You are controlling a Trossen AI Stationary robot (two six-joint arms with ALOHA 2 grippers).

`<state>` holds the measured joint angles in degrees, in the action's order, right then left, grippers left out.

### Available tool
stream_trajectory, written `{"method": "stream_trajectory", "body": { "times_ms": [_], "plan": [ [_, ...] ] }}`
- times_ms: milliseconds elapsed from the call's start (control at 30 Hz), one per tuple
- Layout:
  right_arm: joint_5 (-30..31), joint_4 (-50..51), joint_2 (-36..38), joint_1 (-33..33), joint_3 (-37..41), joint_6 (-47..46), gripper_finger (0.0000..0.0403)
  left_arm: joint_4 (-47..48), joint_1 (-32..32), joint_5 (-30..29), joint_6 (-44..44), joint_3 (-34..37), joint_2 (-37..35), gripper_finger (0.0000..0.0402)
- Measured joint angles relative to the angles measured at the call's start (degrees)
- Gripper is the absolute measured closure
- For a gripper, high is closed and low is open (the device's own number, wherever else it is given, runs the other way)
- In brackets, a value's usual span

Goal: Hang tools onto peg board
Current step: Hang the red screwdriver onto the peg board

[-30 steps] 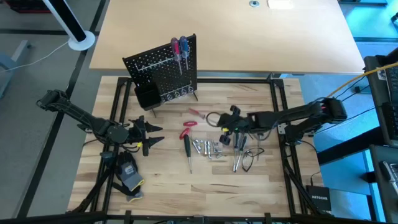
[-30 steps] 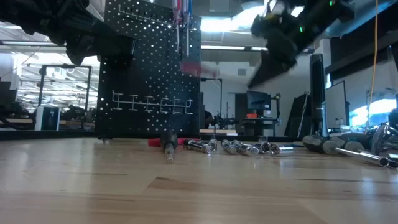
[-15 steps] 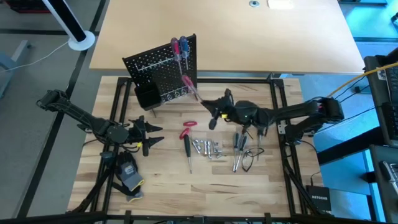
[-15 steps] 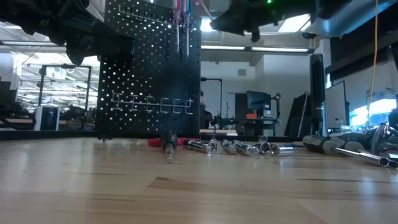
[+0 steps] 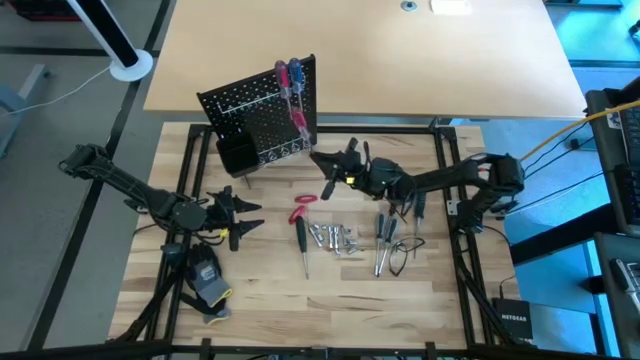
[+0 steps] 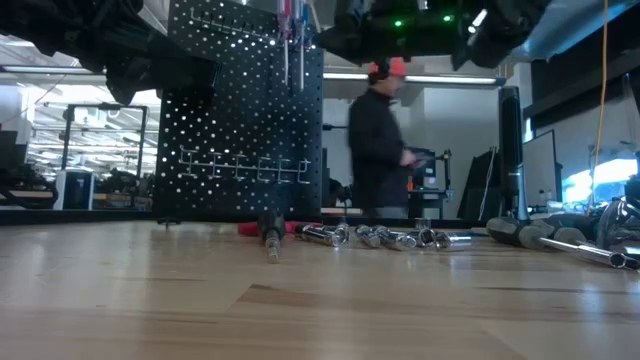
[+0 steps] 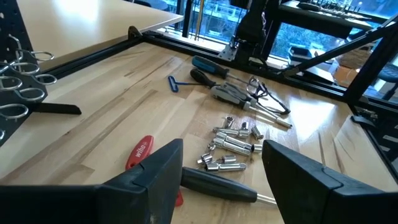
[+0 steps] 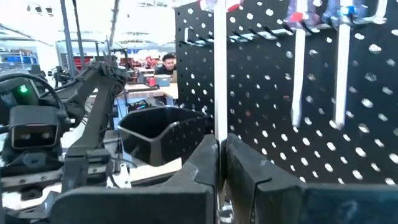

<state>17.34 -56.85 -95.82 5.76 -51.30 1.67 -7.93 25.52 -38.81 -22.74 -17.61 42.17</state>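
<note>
right hand [image 5: 322, 160] pinching screwdriver [image 5: 300, 128] shaft, at peg board [image 5: 262, 118] front | left hand [image 5: 238, 216] spread, idle above counter [image 5: 260, 290] | risk: thin shaft pivots in pinch, tip misses hook, screwdriver drops

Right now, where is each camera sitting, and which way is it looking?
High view: above the table, looking straight down; both arms show, the right gripper near the peg board.
Low view: at tabletop height, looking level past the silver bits; arms overhead.
Left wrist view: on the left arm, facing the table's tools; left gripper open.
Right wrist view: on the right arm, facing the peg board; its fingers pinch a screwdriver.
Shared: the peg board shows in all four views.
</note>
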Motion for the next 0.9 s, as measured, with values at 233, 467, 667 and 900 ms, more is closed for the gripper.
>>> {"method": "stream_trajectory", "body": {
  "times_ms": [233,467,667,900],
  "plan": [
    [-2.1,0.0,-5.5,1.0,-7.5,0.3,0.0382,0.0,0.0,0.0,0.2,0.0,0.0,0.0192],
    [-3.0,0.0,-10.0,2.7,-13.7,-0.1,0.0381,0.0,0.0,0.0,0.2,0.0,0.0,0.0192],
    [-4.3,0.1,-13.9,4.0,-19.3,-1.3,0.0381,0.0,0.0,0.0,0.2,0.0,0.0,0.0192],
    [-4.1,0.0,-17.1,4.6,-24.1,-2.1,0.0381,0.0,0.0,0.0,0.2,0.0,0.0,0.0192]
  ]
}}
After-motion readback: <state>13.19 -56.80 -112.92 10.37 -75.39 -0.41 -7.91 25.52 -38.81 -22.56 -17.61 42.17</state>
